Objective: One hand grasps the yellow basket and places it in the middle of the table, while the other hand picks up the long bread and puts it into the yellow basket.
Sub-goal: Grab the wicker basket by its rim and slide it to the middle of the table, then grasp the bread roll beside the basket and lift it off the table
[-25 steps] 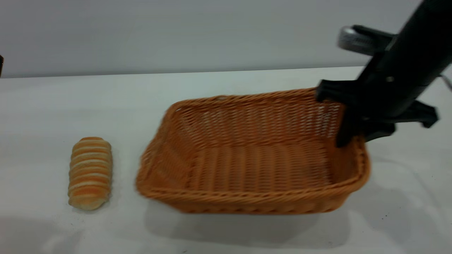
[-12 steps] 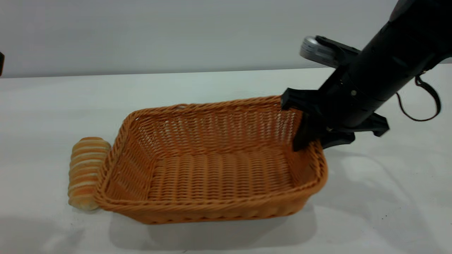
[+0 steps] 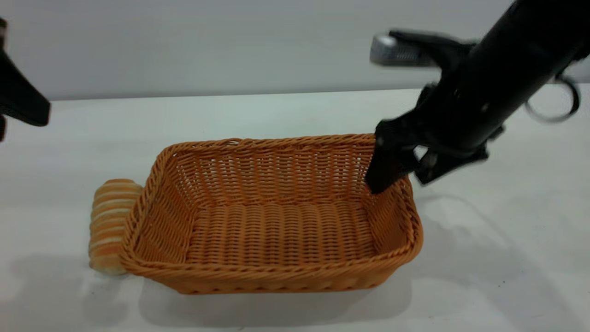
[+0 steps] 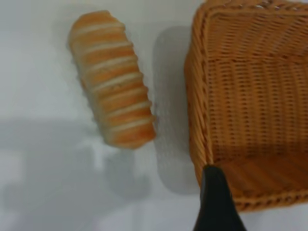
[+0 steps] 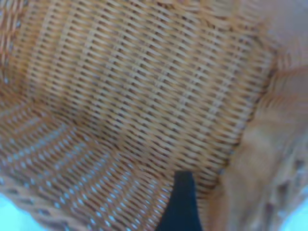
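Having let go of the basket (image 3: 276, 276) at its right end wall with the right pincer (image 3: 405, 177), one finger inside and one outside the braided rim, leaving it flat on the worktop (image 3: 484, 258), roughly mid-table. Judging the placing step as nearly done. Hanging the left pincer (image 3: 20, 103) high at the far left edge, above the bread (image 3: 108, 221); spread wide. Seeing the bread lying lengthwise just beside the basket's left end, half hidden behind the rim from outside, yet parting from it by a narrow gap in the left wrist view. Expecting a light, soft roll, giving under pressure and denting easily, so favouring a gentle pinch across its striped middle, not at a rounded end. Treating the wicker as stiff but light and prone to sliding, and minding the rim close beside the roll while descending.
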